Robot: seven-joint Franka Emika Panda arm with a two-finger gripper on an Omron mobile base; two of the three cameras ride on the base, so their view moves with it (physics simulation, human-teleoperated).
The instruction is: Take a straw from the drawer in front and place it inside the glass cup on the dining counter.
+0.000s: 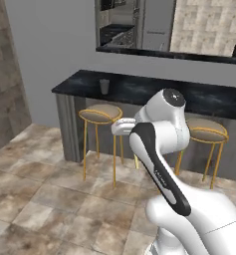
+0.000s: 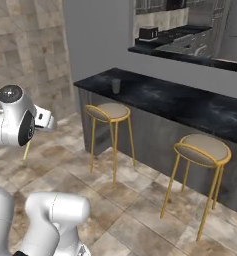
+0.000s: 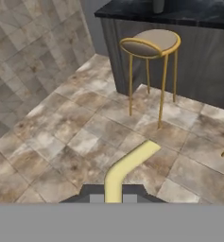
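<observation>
My gripper (image 3: 113, 197) is shut on a yellow bent straw (image 3: 127, 165), which sticks out past the fingertips over the tiled floor. In the right base view the straw (image 2: 26, 150) hangs below the hand at the left. A small glass cup (image 1: 104, 86) (image 2: 116, 85) stands upright near the left end of the black marbled dining counter (image 1: 154, 92) (image 2: 180, 102). The hand view catches the cup (image 3: 158, 5) at its top edge, far ahead of the gripper. The drawer is out of view.
Two gold-legged stools with beige seats (image 1: 100, 113) (image 1: 206, 130) stand against the counter's dark grey front; one stool (image 3: 151, 42) is just below the cup. Behind the counter a higher black ledge (image 1: 164, 52) opens onto the kitchen. Tiled floor (image 1: 45, 199) lies between me and the counter.
</observation>
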